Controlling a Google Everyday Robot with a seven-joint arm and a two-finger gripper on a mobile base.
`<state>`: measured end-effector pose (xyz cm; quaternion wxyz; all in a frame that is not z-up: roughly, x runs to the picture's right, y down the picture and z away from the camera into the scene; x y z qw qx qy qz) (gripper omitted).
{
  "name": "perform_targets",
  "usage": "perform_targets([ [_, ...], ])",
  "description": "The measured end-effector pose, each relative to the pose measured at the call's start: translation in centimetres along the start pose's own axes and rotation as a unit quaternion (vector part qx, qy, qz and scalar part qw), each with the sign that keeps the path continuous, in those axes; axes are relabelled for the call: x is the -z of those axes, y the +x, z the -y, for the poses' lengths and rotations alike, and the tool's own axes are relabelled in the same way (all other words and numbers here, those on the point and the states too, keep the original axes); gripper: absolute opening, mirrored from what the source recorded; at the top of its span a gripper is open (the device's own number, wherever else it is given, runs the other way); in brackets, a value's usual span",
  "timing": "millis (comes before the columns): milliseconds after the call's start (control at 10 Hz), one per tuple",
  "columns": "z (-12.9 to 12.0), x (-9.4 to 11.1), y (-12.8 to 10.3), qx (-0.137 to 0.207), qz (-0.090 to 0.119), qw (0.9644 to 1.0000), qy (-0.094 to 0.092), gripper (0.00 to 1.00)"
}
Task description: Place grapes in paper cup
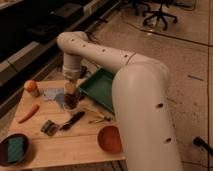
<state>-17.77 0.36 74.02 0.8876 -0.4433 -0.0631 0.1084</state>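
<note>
On a wooden tabletop (75, 145), a dark dish (6, 156) holding a green sponge (16, 147) sits at the near-left corner, well apart from the work. Further back, an orange carrot (28, 113) lies on the bare wood, and an orange-topped object (31, 88) stands near the far-left edge. A small brush-like tool (49, 128) and a dark-handled utensil (73, 120) lie nearer the middle, neither in the arm's way. Just behind them the gripper (70, 92) hangs straight down from the robot's white arm (107, 57), letting go of the grapes (71, 99), whose dark bunch is beneath it, upright, probably so it can drop lengthwise into a narrow mouth. The paper cup (65, 106) appears to be the pale shape directly under the bunch, on or beside a bluish cloth (52, 94); most of it is hidden by the grapes, and whether the fruit touches its rim cannot be told. By that judgement the placing is near its end, with the release under way. To the right, a green tray (97, 87) lies close beside the cup and could be nudged by a sideways move. A reddish-brown bowl (110, 138) rests at the near edge, partly behind the arm's bulky forward link.
</note>
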Motion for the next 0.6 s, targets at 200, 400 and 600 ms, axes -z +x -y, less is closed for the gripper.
perform_targets([
  [200,0.23,-0.40,0.01,-0.001,0.002,1.0000,-0.005,0.77],
  [400,0.19,-0.61,-0.40,0.022,0.024,0.9990,-0.031,0.78],
  [600,0.22,-0.67,-0.36,0.034,0.035,0.9978,-0.046,0.78],
])
